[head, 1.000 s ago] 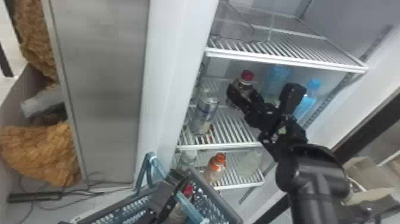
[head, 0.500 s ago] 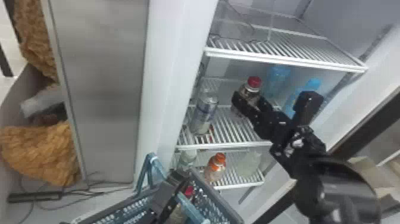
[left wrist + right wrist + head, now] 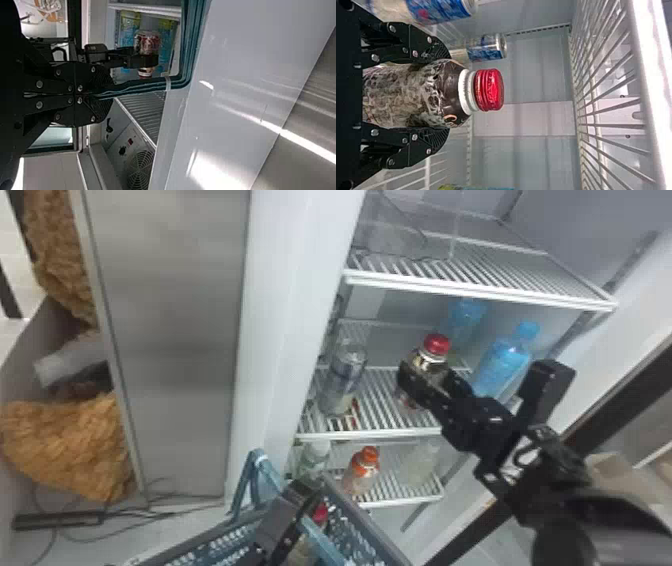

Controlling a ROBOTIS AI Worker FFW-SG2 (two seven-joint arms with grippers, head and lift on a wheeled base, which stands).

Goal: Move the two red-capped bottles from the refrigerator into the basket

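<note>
Right gripper [image 3: 433, 379]: jaws clamped on one red-capped bottle [image 3: 415, 95], its cap beyond the fingertips. Left gripper [image 3: 287, 522]: jaws closed on the handle [image 3: 192, 51]; basket [image 3: 375, 524] below them, second red-capped bottle [image 3: 320, 512] inside.

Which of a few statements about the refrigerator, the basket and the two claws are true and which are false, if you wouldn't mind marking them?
1. The right claw grips a red-capped bottle. True.
2. The left claw holds a blue bottle. False: it is closed on the handle of the basket.
3. Another red-capped bottle is in the basket. True.
4. The orange-capped bottle is in the basket. False: it stands on a refrigerator shelf, below the level of the gripped bottle.
5. The gripped bottle is lying on its side. False: it is roughly upright, cap up.
</note>
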